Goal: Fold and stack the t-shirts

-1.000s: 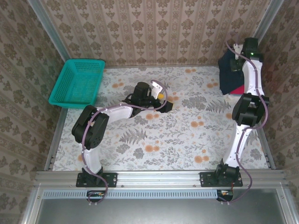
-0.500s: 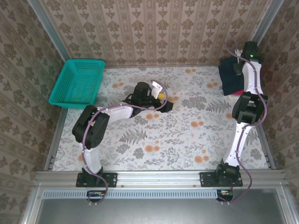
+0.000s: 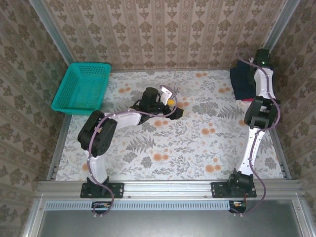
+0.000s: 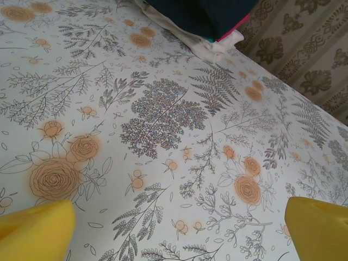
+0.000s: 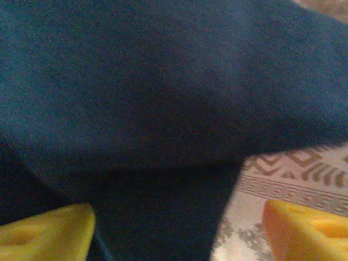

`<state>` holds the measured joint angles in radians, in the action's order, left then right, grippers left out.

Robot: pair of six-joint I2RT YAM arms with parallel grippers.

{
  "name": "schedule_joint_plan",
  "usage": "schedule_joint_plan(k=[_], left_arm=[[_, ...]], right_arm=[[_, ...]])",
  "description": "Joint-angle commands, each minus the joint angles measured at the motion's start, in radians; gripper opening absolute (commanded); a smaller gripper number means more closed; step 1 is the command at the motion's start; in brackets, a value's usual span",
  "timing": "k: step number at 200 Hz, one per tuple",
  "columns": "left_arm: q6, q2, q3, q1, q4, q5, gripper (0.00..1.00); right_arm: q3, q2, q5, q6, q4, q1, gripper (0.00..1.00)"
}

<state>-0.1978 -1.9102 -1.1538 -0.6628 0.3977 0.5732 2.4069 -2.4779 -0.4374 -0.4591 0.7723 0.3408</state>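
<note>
- The right claw [image 5: 174, 235] is open, with its two yellow fingertips [image 5: 307, 231] spread wide. The navy shirt [image 5: 163, 98] lies close in front of them and reaches into the gap between them. I cannot tell whether either tip touches the cloth.
- The left claw [image 4: 174, 234] is also open and holds nothing. Its yellow tips hang well above the flowered tabletop [image 3: 197, 148].
- In the left wrist view, the navy shirt sits on top of a pile. A pink shirt [image 4: 237, 26] shows as a thin edge beneath it, and a white shirt [image 4: 217, 48] lies at the bottom, touching the tabletop.
- The teal basket [image 3: 81, 89] stands at the far left corner, its mesh floor in plain sight.
- The pile of shirts is well apart from the basket, across the tabletop in the far right corner against the wall.
- The left claw is between the basket and the pile, roughly midway.
- The right arm [image 3: 249, 148] rises from its base and stretches nearly straight, far from the basket, with its wrist bent down over the pile.
- The left arm [image 3: 123, 117] is folded at the elbow, on the near side of the basket. Its forearm lies low and points away from the basket.
</note>
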Motion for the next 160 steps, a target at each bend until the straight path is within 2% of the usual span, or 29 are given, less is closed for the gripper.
schedule_joint_plan(k=[1, 20, 32, 52, 81, 160], left_arm=[[-0.013, -0.009, -0.007, -0.008, 0.023, 0.022, 1.0], [-0.018, -0.016, -0.011, -0.008, 0.026, 0.026, 1.0], [-0.026, -0.022, -0.015, -0.008, 0.034, 0.032, 1.0], [-0.039, -0.029, -0.017, -0.008, 0.049, 0.04, 1.0], [-0.041, -0.026, -0.012, -0.007, 0.05, 0.037, 1.0], [-0.041, -0.027, -0.019, -0.006, 0.044, 0.046, 1.0]], right_arm=[[-0.031, 0.038, -0.032, 0.051, 0.05, 0.001, 0.86], [-0.078, 0.097, 0.038, 0.076, 0.027, 0.001, 0.79], [-0.087, 0.101, 0.08, 0.082, 0.025, 0.001, 0.79], [-0.074, 0.074, 0.085, 0.085, 0.043, -0.001, 0.84], [-0.07, 0.022, 0.118, 0.1, 0.067, 0.002, 0.85], [0.152, -0.195, 0.368, 0.159, 0.403, 0.008, 0.82]])
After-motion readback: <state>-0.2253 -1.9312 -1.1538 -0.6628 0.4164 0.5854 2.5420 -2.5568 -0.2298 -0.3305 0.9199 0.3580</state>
